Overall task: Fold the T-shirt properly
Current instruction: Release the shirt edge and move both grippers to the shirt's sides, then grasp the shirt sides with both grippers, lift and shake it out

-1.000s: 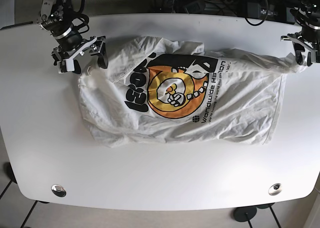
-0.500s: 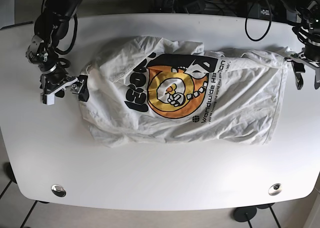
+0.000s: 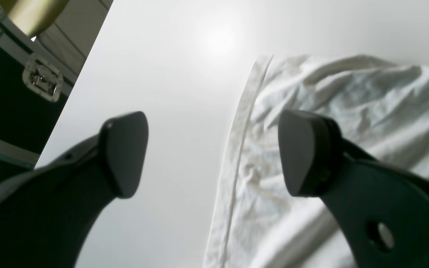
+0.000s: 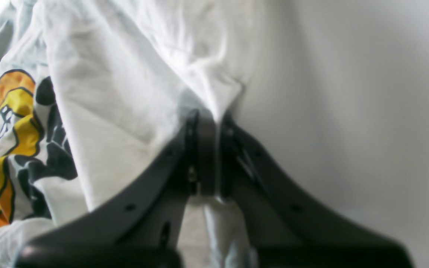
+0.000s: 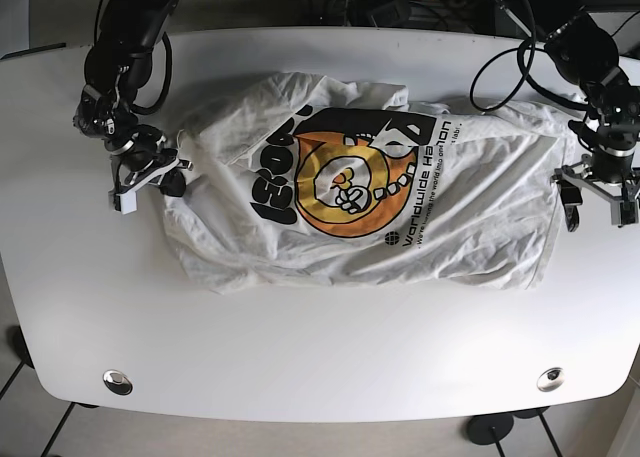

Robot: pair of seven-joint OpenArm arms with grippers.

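Observation:
A white T-shirt [image 5: 400,207] with an orange and black print lies crumpled across the white table [image 5: 320,377]. My right gripper [image 5: 150,180], on the left of the base view, is shut on the shirt's left edge. The right wrist view shows its jaws [image 4: 209,123] pinching a fold of the white cloth [image 4: 125,74]. My left gripper [image 5: 595,192], on the right of the base view, is open at the shirt's right edge. In the left wrist view its fingers [image 3: 125,152] straddle the shirt's hem [image 3: 237,149], one over cloth and one over bare table.
Cables and equipment [image 5: 420,7] lie behind the table's far edge. A black case with metal fittings [image 3: 9,93] stands beyond the table's edge in the left wrist view. Two metal discs [image 5: 117,381] [image 5: 549,379] sit near the front corners.
The right gripper came down to the shirt's left edge and shut on the cloth. The left gripper moved toward the front along the shirt's right edge and stays open.

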